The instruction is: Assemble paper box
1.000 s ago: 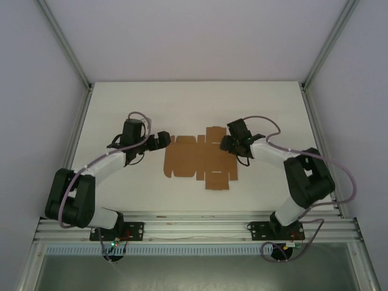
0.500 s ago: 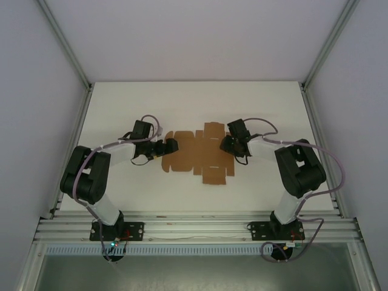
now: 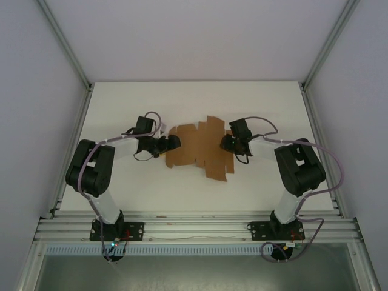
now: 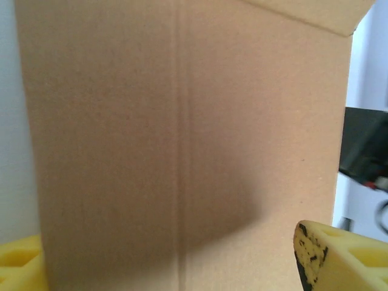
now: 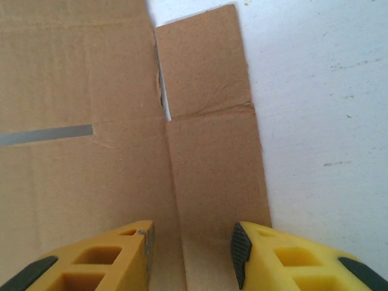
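The paper box is a flat brown die-cut cardboard sheet, lying askew on the white table between my two arms. My left gripper is at its left edge. In the left wrist view a creased panel of the sheet stands close up between the wide-apart yellow fingers of that gripper. My right gripper is at the sheet's right edge. In the right wrist view it hangs open over a narrow flap, with nothing pinched between its pads.
The white table is bounded by an aluminium frame and grey walls on three sides. A rail carrying both arm bases runs along the near edge. Cables loop above each forearm.
My left arm has swung in to the sheet's left edge, and its jaws have narrowed slightly. The sheet has shifted and turned a little. My right gripper stays at the right edge, slightly narrower.
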